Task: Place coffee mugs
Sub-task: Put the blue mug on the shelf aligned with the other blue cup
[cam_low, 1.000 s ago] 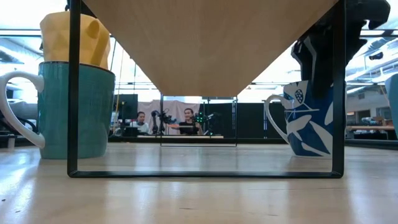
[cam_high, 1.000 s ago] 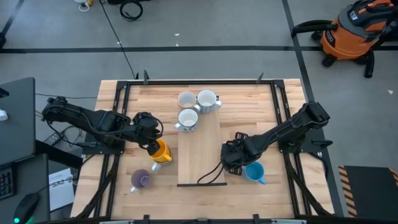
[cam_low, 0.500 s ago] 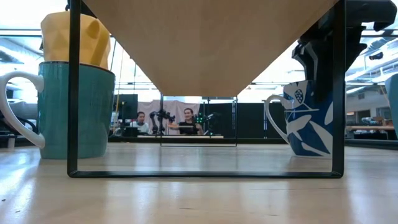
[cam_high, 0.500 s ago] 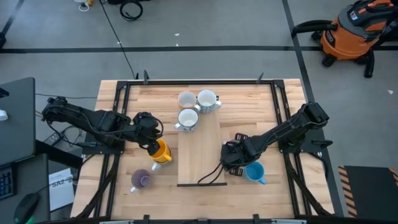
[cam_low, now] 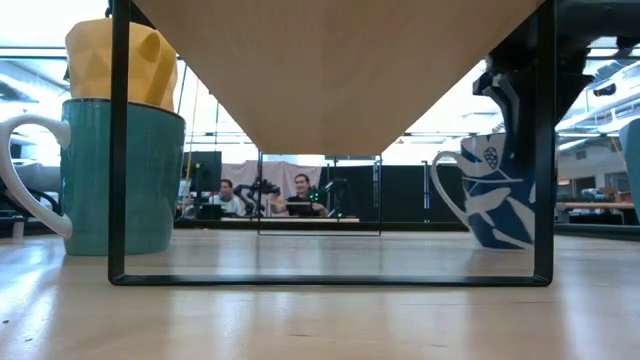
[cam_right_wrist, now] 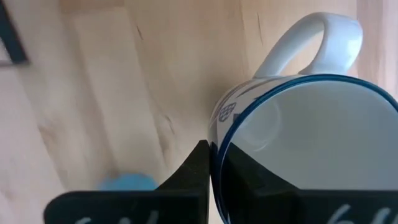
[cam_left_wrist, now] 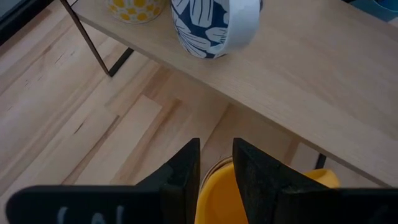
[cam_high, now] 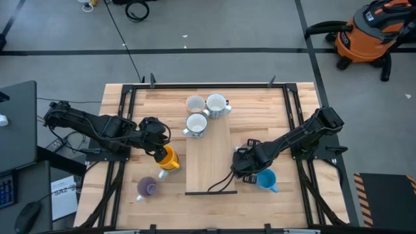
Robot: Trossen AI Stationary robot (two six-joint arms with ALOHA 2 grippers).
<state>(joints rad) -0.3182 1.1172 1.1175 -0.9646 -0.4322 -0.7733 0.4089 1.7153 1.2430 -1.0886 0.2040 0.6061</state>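
The right gripper (cam_right_wrist: 210, 163) has its fingers clenched on the near rim of a white mug with a blue leaf pattern (cam_right_wrist: 298, 137), one finger inside the wall and one outside, beside the raised wooden shelf (cam_high: 211, 156) on the table (cam_high: 273, 110). In the low view this mug (cam_low: 497, 192) looks slightly tilted, its base close to the table surface. A rim pinch lets the mug swing, so the lift should likely be slow and straight up until the base clears the shelf edge, then sideways onto the board, where three pale mugs (cam_high: 196, 123) already stand at the far end. The bright blue mug (cam_high: 265, 179) sits just beside the gripper and could be knocked. The left gripper (cam_left_wrist: 216, 163) is partly open at the rim of the yellow-orange mug (cam_high: 168, 158) on the shelf's other side. The purple mug (cam_high: 147, 188) stands nearer the front edge.
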